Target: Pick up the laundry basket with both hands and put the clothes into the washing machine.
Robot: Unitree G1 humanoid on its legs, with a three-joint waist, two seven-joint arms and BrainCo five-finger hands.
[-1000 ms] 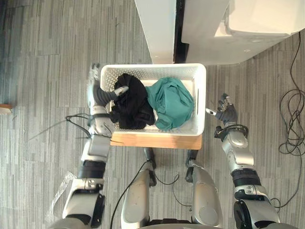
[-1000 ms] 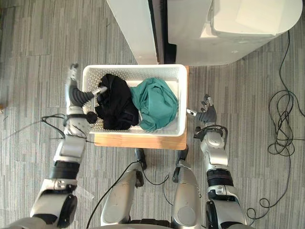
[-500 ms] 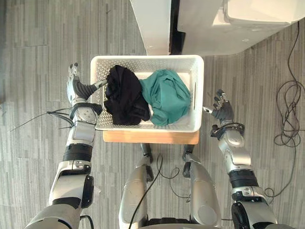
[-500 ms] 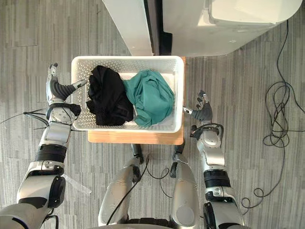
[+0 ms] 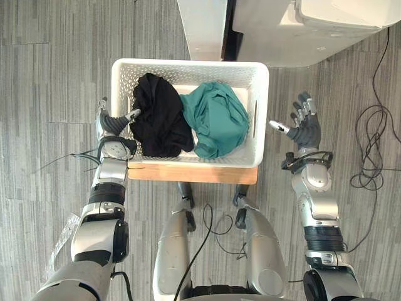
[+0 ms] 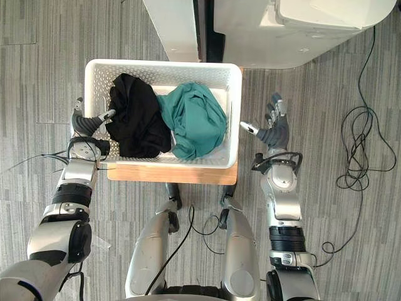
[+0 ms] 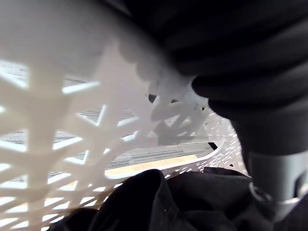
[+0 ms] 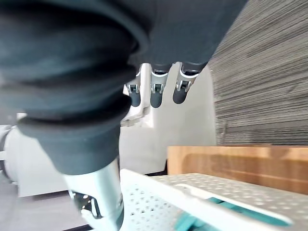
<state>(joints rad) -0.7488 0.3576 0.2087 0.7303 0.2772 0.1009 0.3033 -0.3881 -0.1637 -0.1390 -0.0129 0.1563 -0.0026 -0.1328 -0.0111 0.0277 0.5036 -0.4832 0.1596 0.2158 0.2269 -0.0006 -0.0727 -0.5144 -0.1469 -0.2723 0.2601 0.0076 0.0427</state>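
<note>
The white perforated laundry basket (image 5: pixel 188 66) sits on a low wooden stand (image 5: pixel 191 174) and holds a black garment (image 5: pixel 156 122) beside a teal garment (image 5: pixel 216 119). My left hand (image 5: pixel 110 125) lies against the basket's left wall, fingers straight along the outside, thumb reaching over the rim toward the black garment. The left wrist view shows the basket lattice (image 7: pixel 72 120) very close, with the black garment (image 7: pixel 159 202) in front of it. My right hand (image 5: pixel 305 128) hovers open with spread fingers, a short gap from the basket's right wall (image 8: pixel 192 192).
The white washing machine (image 5: pixel 301 28) and a white cabinet (image 5: pixel 203 25) stand just beyond the basket. A black cable (image 5: pixel 369 157) loops over the grey plank floor at the far right. A clear plastic scrap (image 5: pixel 62 235) lies on the floor at lower left.
The camera has shifted. My left hand has settled closer against the basket's left wall. My right hand has lifted, with its fingers still spread.
</note>
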